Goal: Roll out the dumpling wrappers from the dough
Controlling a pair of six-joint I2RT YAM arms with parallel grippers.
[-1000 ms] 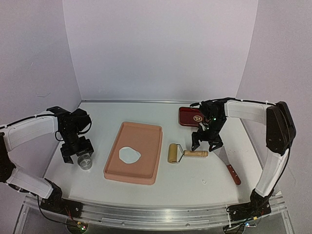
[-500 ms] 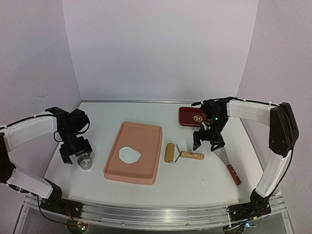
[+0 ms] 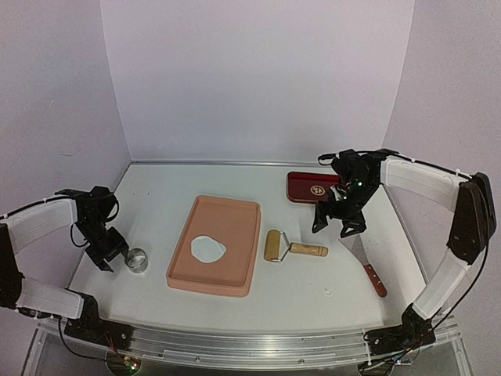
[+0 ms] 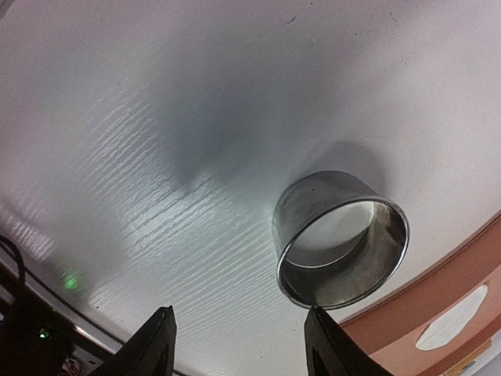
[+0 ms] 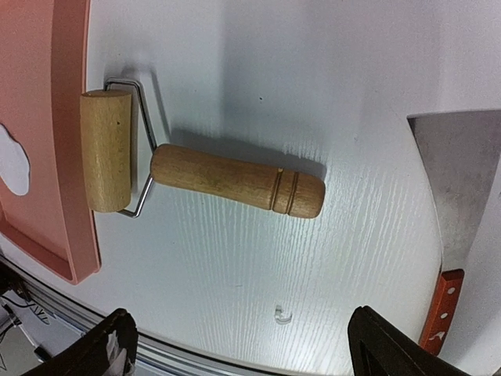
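My left fingers [image 3: 108,257] stand partly apart with nothing between them, low over the white surface [image 3: 156,196] just beside the small shiny metal ring [image 4: 340,239]. My right fingers [image 3: 337,222] are spread wide and empty above the wooden roller with its turned handle [image 5: 235,182], near the red-handled steel scraper [image 5: 458,180]. The flat white dough sheet with an uneven outline [image 3: 207,249] lies on the salmon-pink rectangular tray [image 3: 227,215], between ring and roller.

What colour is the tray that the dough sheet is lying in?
Plain salmon pink. The tray shows best in the top external view.
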